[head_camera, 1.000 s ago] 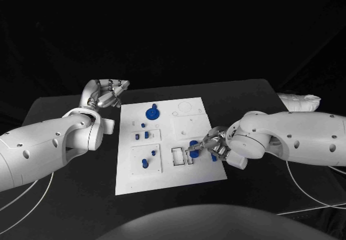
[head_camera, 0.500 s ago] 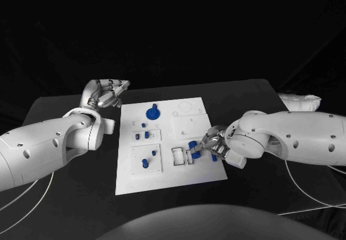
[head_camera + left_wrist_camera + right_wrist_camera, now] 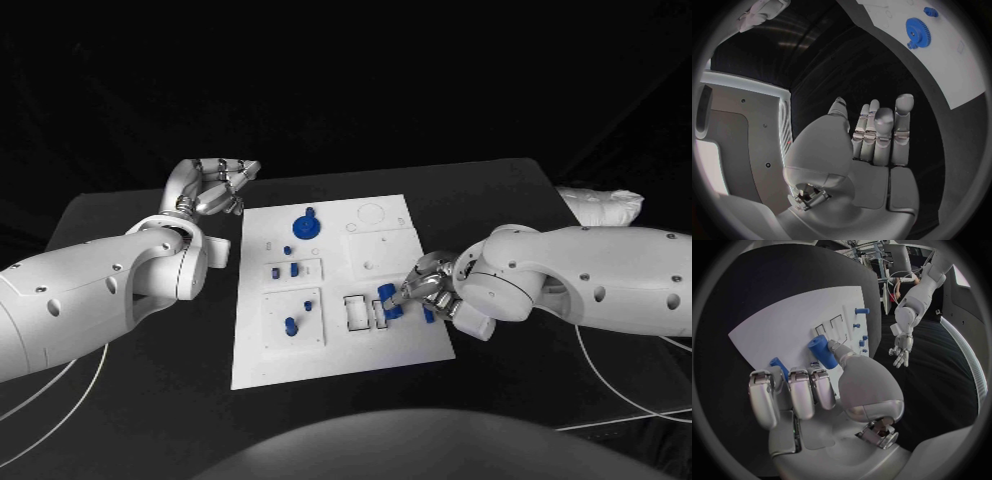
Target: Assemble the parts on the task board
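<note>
The black table carries the white task board at its middle, dark surroundings beyond. At three o'clock of the board, the right hand sits over the board's edge, its fingers curled around a blue cylindrical part; where that part meets the board is hidden. At ten o'clock, off the board, the left hand holds nothing, fingers loosely extended. A blue gear lies near twelve o'clock on the board.

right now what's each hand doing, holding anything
Left hand: open, holding nothing, beside the task board.
Right hand: holds a blue cylindrical part over the board.
</note>
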You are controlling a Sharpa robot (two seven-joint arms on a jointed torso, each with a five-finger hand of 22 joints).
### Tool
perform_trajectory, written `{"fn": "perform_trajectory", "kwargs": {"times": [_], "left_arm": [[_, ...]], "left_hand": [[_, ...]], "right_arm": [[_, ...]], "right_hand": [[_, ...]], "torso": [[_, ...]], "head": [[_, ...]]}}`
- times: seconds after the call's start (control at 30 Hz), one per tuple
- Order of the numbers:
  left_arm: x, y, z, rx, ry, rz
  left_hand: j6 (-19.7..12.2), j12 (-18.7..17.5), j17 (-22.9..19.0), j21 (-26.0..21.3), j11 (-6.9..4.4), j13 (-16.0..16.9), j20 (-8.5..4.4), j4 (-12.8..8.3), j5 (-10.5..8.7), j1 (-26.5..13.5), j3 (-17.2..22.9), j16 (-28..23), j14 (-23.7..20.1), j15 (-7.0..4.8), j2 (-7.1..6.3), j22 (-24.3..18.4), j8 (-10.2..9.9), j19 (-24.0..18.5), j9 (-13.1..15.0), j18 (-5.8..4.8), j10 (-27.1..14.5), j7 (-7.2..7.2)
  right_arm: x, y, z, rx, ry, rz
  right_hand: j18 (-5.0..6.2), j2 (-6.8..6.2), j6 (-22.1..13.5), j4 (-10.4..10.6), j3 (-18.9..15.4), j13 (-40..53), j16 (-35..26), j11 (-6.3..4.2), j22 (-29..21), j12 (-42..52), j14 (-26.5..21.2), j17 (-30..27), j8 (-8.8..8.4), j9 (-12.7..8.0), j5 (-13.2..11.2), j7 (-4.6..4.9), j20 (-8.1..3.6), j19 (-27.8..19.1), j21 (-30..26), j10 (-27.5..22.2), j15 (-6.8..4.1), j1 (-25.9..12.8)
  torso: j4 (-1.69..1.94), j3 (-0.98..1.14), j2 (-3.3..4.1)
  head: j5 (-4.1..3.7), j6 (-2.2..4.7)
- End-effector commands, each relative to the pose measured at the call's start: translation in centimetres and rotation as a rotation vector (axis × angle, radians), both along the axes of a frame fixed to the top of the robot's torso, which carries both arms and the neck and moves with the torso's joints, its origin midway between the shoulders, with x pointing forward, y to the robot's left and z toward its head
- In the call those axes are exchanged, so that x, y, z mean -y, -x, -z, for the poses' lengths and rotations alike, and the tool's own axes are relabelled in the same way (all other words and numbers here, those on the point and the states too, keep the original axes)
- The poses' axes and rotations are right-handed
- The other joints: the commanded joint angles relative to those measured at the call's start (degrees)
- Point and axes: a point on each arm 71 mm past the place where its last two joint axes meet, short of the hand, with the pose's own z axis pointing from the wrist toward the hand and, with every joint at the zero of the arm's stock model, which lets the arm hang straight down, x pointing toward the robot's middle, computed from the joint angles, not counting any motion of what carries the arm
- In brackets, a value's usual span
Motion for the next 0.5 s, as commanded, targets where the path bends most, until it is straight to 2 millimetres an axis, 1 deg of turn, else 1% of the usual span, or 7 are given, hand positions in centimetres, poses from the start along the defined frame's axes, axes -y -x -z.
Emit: {"fn": "perform_trajectory", "kwargs": {"times": [0.03, 0.2, 0.37, 0.5], "left_arm": [[0.2, 0.0, -0.1, 0.004, 0.003, 0.018], [0.2, 0.0, -0.1, 0.004, 0.003, 0.019], [0.2, 0.0, -0.1, 0.004, 0.003, 0.018], [0.2, 0.0, -0.1, 0.004, 0.002, 0.018]], "left_hand": [[-0.19, 0.37, -0.09, -0.3, -0.18, 0.07, 0.06, -0.13, 0.32, 0.04, -0.33, -0.35, 0.33, 0.01, 0.33, 0.06, 0.3, 0.42, 0.06, 0.15, -0.15, -0.07], [-0.19, 0.37, -0.09, -0.3, -0.18, 0.07, 0.06, -0.13, 0.32, 0.04, -0.33, -0.35, 0.33, 0.01, 0.33, 0.06, 0.3, 0.42, 0.06, 0.15, -0.15, -0.07], [-0.19, 0.37, -0.09, -0.3, -0.18, 0.07, 0.06, -0.13, 0.32, 0.04, -0.33, -0.35, 0.33, 0.01, 0.33, 0.06, 0.3, 0.42, 0.06, 0.15, -0.15, -0.07], [-0.19, 0.37, -0.09, -0.3, -0.18, 0.07, 0.06, -0.13, 0.32, 0.04, -0.33, -0.35, 0.33, 0.01, 0.33, 0.06, 0.3, 0.42, 0.06, 0.15, -0.15, -0.07]], "right_arm": [[0.8, 0.2, 0.4, 0.01, 0.009, 0.061], [1.1, 0.1, -0.9, 0.04, -0.033, 0.091], [1.3, 0.0, -2.3, 0.058, -0.078, 0.115], [1.2, 0.1, -2.8, 0.046, -0.109, 0.118]], "right_hand": [[-0.38, 2.89, 0.63, 0.16, 0.33, 15.06, 0.23, -0.18, 15.09, 0.16, 5.96, 15.09, 0.15, 0.09, -0.28, 1.61, -0.32, 5.99, 0.26, 6.11, -0.49, 3.52], [-0.38, 2.68, 1.38, 0.18, 0.46, 15.06, 0.23, -0.25, 15.09, 0.16, 5.96, 15.09, 0.08, 0.03, -0.56, 1.49, -0.38, 5.99, 0.26, 6.11, -0.57, 3.58], [-0.38, 2.57, 1.57, 0.18, 0.47, 15.06, 0.23, -0.28, 15.09, 0.16, 5.96, 15.09, 0.04, 0.01, -0.62, 1.46, -0.41, 5.99, 0.26, 6.11, -0.6, 3.58], [-0.38, 2.36, 1.92, 0.25, 0.43, 15.06, 0.23, -0.34, 15.09, 0.16, 5.96, 15.09, -0.05, -0.05, -0.75, 1.39, -0.45, 5.99, 0.26, 6.11, -0.66, 3.52]], "torso": [[-0.02, 0.02, -0.02], [0.09, -0.02, 0.03], [0.02, -0.06, -0.03], [-0.01, -0.04, -0.01]], "head": [[0.16, 0.0], [0.22, 0.0], [0.34, 0.0], [0.31, 0.0]]}}
